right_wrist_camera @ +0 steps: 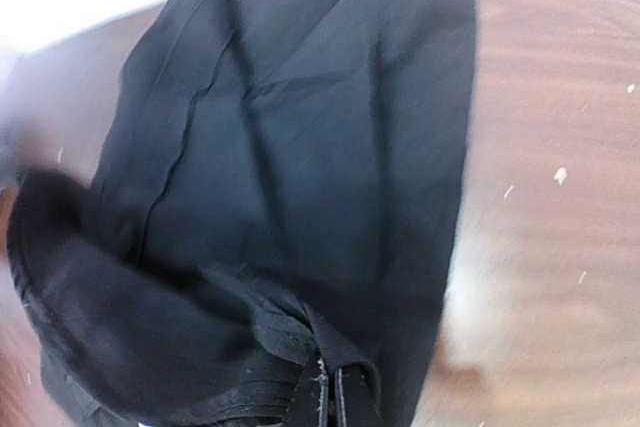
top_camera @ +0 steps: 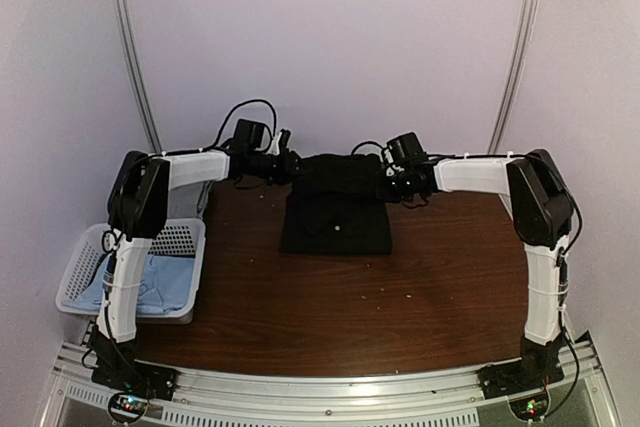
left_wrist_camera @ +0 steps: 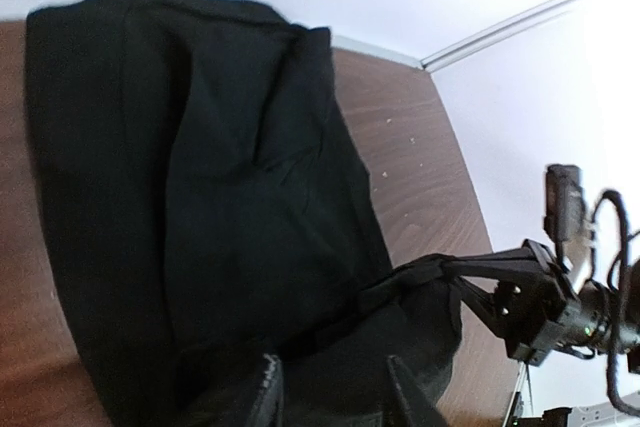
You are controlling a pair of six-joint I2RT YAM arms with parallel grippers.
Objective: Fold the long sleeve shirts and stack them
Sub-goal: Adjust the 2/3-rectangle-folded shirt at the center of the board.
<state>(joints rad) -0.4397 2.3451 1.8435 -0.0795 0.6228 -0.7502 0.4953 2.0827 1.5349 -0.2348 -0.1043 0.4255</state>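
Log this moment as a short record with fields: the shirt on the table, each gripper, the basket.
black shirt: lies partly folded on the table, towards its far middle
left gripper: at the shirt's far left corner, fingers apart with cloth between them; grip unclear
right gripper: shut on a fold at the shirt's far right corner
basket: white lattice, at the near left, holding a light blue shirt

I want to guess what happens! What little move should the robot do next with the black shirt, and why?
Probably close the left gripper on the black shirt. Its fingers look apart with cloth between them, while the right gripper is pinched shut on the shirt's far edge, so both would hold it for folding.
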